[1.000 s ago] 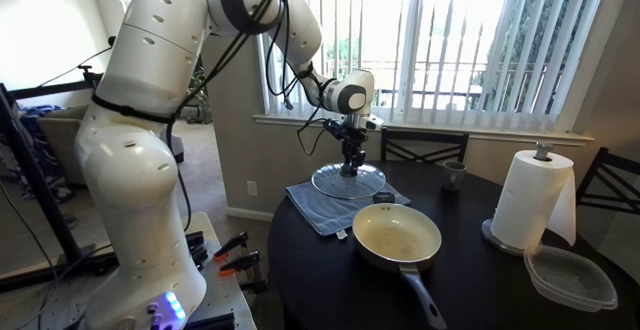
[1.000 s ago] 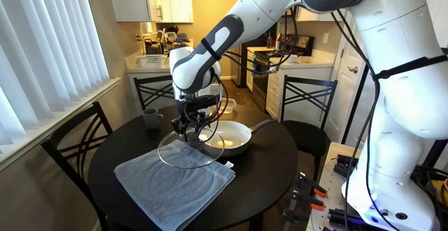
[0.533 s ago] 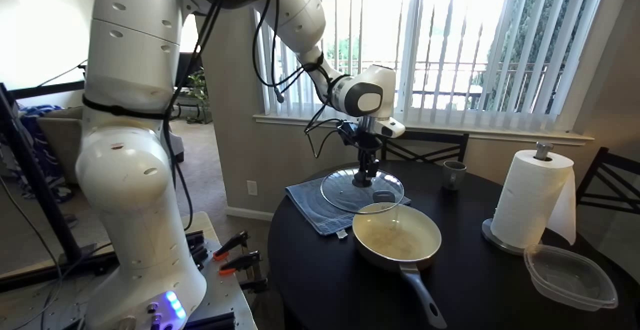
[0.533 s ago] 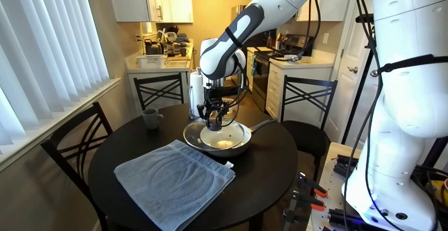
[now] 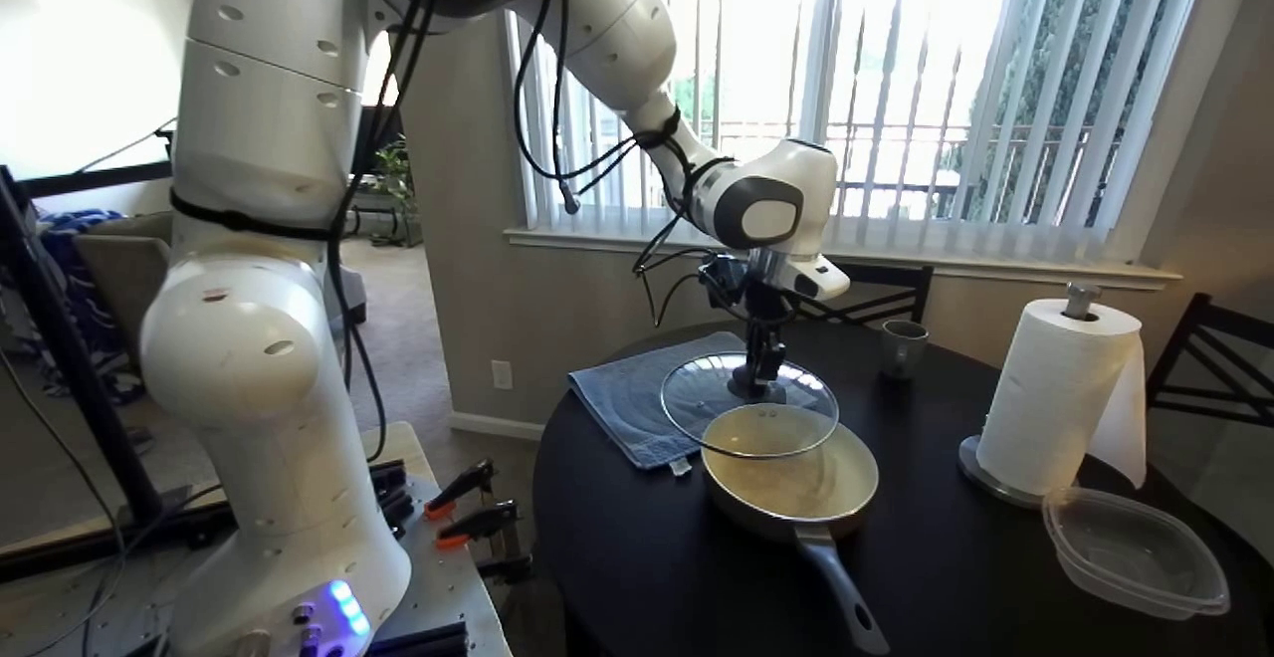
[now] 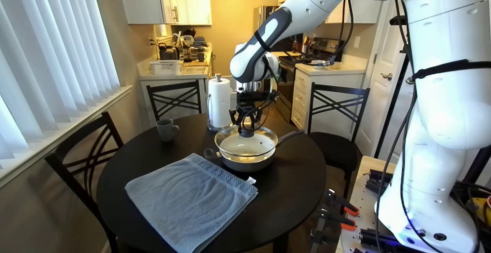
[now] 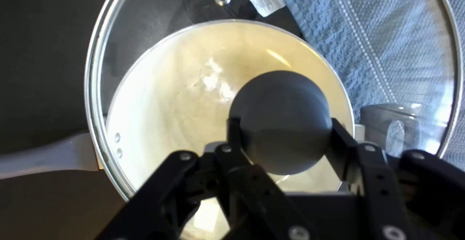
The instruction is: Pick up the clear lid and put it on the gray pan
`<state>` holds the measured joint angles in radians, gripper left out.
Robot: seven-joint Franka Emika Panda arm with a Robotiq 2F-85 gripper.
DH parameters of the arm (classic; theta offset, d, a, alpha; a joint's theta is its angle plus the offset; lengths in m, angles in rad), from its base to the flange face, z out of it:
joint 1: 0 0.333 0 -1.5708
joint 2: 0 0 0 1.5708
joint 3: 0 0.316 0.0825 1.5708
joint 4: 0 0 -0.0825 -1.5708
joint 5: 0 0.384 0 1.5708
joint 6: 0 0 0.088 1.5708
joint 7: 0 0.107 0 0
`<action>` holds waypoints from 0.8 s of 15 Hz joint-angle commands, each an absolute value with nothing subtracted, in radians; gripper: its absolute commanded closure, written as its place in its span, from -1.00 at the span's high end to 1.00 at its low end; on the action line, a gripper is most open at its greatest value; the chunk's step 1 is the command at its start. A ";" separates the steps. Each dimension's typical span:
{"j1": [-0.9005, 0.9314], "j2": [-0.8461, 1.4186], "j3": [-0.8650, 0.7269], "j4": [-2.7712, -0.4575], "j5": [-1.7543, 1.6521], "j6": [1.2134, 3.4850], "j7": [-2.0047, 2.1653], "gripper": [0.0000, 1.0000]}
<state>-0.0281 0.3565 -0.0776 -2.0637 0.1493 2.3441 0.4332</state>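
The clear lid hangs in the air above the gray pan, roughly level. In an exterior view the lid overlaps most of the pan; in another it is offset toward the towel side. My gripper is shut on the lid's dark round knob, also in an exterior view. In the wrist view the fingers grip both sides of the knob. Through the glass I see the pan's cream inside. The pan's handle points away from the towel.
A folded blue towel lies beside the pan. A gray mug, a paper towel roll and a clear plastic container stand on the round black table. The pan has a small dark second grip near the towel.
The held lid has moved from above the towel to over the pan. In the last half second it has shifted a little further over the pan. The pan has not moved.
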 commanded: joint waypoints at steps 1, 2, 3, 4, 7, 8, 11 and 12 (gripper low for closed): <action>-0.059 0.370 -0.080 -2.005 0.205 2.297 0.398 -0.35; -0.064 0.391 -0.081 -1.985 0.208 2.286 0.402 -0.35; -0.069 0.411 -0.082 -1.967 0.212 2.276 0.403 -0.35; -0.074 0.441 -0.083 -1.945 0.216 2.265 0.404 -0.35; -0.090 0.523 -0.082 -1.887 0.242 2.252 0.403 -0.35; -0.094 0.549 -0.082 -1.867 0.249 2.250 0.405 -0.35; -0.104 0.601 -0.090 -1.822 0.255 2.245 0.415 -0.35; -0.106 0.607 -0.095 -1.813 0.254 2.246 0.419 -0.35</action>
<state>-0.0914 0.5966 -0.0881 -1.8638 0.2241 2.2903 0.4320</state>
